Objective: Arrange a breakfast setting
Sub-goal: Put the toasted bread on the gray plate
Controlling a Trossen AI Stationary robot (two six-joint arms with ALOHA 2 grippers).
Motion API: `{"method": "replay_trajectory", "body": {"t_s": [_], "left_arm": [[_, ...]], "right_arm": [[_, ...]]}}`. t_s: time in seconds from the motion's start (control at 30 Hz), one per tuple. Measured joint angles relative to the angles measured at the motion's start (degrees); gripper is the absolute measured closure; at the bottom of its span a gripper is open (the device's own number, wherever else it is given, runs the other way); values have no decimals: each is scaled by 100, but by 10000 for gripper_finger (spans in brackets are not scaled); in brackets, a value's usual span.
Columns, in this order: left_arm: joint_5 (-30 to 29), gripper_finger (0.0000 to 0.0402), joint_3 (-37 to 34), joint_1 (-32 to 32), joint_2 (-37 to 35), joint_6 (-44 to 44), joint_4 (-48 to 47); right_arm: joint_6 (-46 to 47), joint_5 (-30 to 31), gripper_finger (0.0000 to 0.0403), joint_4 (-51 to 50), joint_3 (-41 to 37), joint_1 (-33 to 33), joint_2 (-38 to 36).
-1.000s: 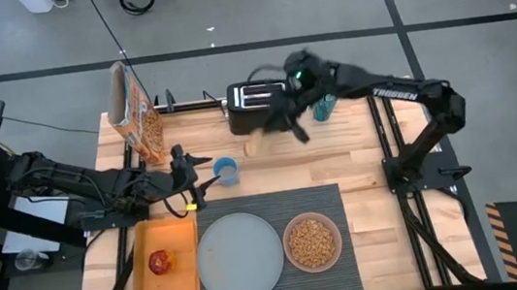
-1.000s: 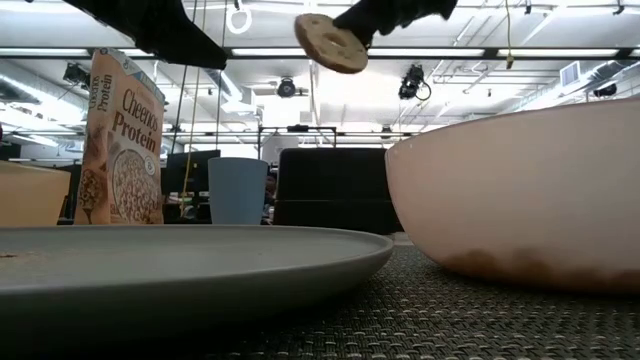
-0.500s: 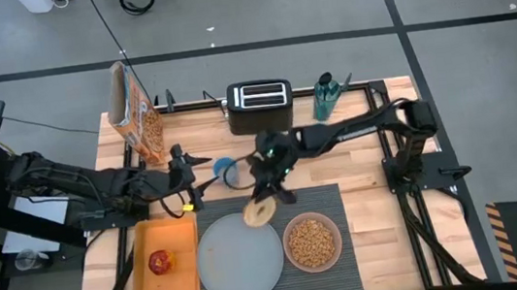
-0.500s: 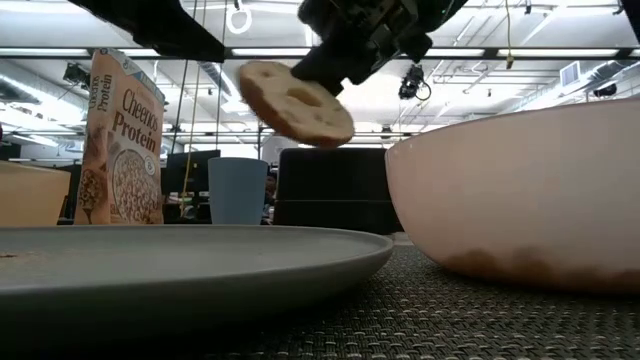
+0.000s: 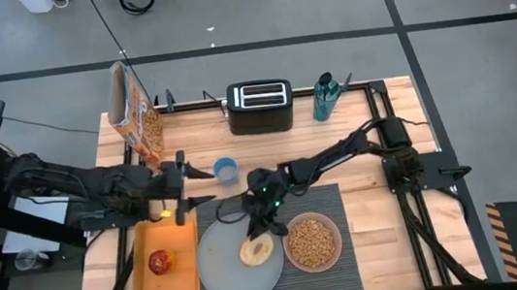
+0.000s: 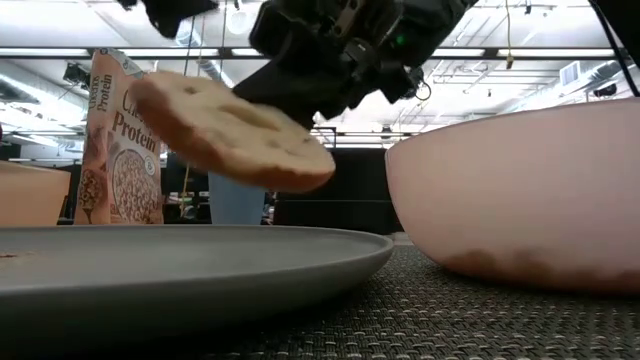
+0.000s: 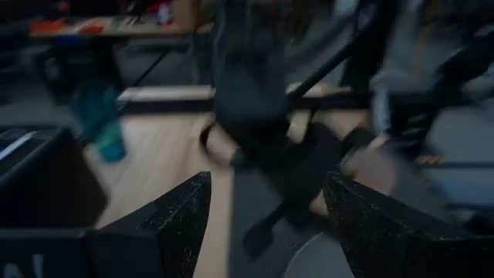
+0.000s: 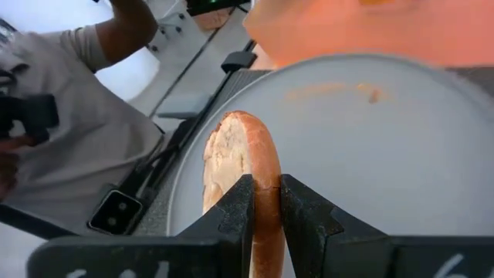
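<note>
My right gripper [image 5: 259, 231] is shut on the bagel half [image 5: 256, 252] just above the large pale grey plate [image 5: 224, 266], which lies on the dark grey placemat [image 5: 319, 202]. In the low view the bagel half [image 6: 235, 130] hangs tilted over the plate [image 6: 190, 260]. The pink bowl [image 5: 312, 241], filled with cereal, stands on the placemat right of the plate. The red apple [image 5: 161, 262] lies in an orange tray [image 5: 173, 238]. The orange cereal box [image 5: 133, 110] stands at the far left. My left gripper [image 5: 183, 183] is open and empty above the tray's far end. No spoon shows. My right gripper pinches the bagel half at its rim [image 8: 258, 181], one finger on the cut face and one on the crust side. The fingers [image 8: 231, 212] slant down from the table's far right. The bagel half is tilted and clear of the plate.
A black toaster [image 5: 260, 106] and a teal cup of utensils stand along the far edge. A small blue cup [image 5: 226, 171] stands just beyond the placemat. A person in a white shirt [image 8: 77, 116] is beyond the table's near edge. Bare wood lies right of the placemat.
My right gripper has carried the bagel half from beside the toaster toward the near edge and down, to just above the plate. The bagel half has stayed in the hold and tipped flatter. My left gripper has shifted a little toward the table's near edge.
</note>
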Motion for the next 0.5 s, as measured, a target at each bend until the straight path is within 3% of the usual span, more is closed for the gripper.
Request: {"method": "replay_trajectory", "body": {"t_s": [0.23, 0.5], "left_arm": [[9, 143, 2, -276, -542, 2, 0], [-16, 143, 2, -658, -897, 363, -85]], "right_arm": [[582, 18, 334, 354, 4, 123, 331], [262, 167, 330, 105, -2, 237, 346]]}}
